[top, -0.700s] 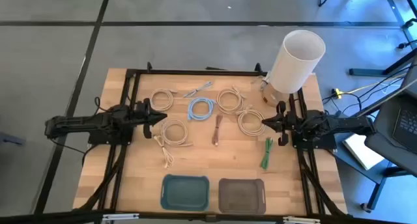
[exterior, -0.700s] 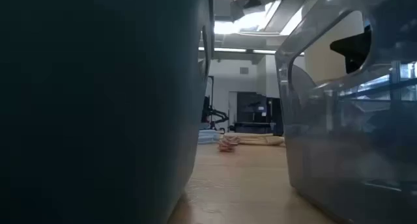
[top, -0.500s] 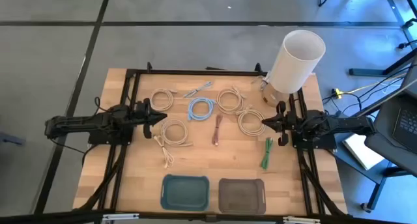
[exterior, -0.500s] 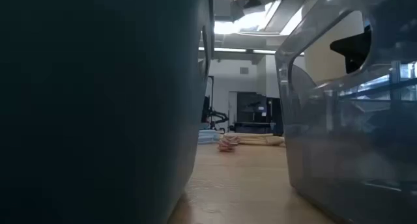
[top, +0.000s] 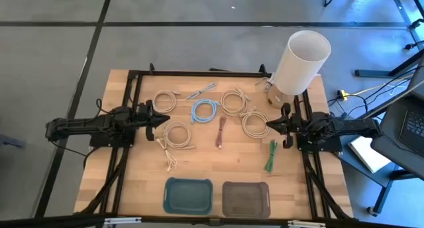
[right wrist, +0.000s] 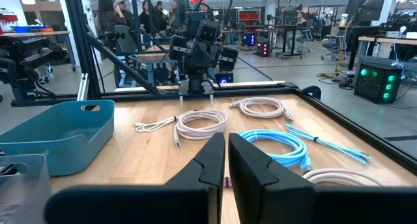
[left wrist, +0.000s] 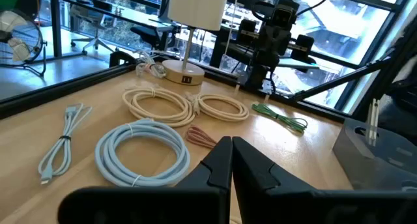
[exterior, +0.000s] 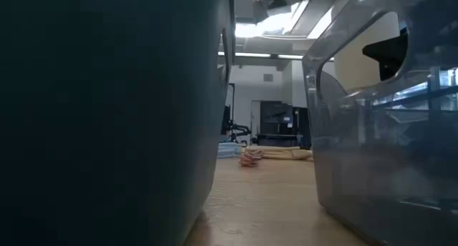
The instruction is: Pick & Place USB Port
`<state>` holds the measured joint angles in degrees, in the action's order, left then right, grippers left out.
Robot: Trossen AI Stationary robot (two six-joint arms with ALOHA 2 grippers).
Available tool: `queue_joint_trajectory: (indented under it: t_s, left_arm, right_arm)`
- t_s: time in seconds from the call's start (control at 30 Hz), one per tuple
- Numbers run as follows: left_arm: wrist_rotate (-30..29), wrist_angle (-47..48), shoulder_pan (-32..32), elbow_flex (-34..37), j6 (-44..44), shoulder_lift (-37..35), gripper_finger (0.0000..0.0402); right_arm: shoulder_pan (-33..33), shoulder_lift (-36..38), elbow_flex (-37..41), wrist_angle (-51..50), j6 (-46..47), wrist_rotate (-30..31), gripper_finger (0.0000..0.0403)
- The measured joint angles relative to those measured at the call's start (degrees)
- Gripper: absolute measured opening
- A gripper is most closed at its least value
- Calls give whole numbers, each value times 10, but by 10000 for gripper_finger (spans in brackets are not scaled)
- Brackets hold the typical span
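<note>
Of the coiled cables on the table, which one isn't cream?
The light blue coiled cable, lying between the two cream coils at the table's far side. The four other coils are cream; the brown and green cables are bundled straight, not coiled.

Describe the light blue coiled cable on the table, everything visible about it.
The light blue cable is a smooth, round cord wound into a neat flat coil of several loops, lying on the wooden table near its far middle. A thin light blue cable lies just beyond it, a brown one beside it. Nothing grips it; both end effectors sit apart from it.
</note>
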<state>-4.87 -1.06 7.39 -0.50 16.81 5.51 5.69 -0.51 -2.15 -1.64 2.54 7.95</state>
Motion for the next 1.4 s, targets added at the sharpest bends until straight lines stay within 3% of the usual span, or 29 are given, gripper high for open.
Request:
queue_joint_trajectory:
  t_s: [0.67, 1.07, 1.2, 1.4]
  left_arm:
    - [0, 0, 0, 0, 0, 0, 4]
    - [0, 0, 0, 0, 0, 0, 4]
    - [0, 0, 0, 0, 0, 0, 4]
    - [0, -1, 0, 0, 0, 0, 4]
  right_arm:
    - [0, 0, 0, 1, 0, 0, 25]
    - [0, -1, 0, 96, 21, 0, 25]
    - [0, -1, 0, 138, 41, 9, 25]
    - [0, -1, 0, 166, 167, 15, 25]
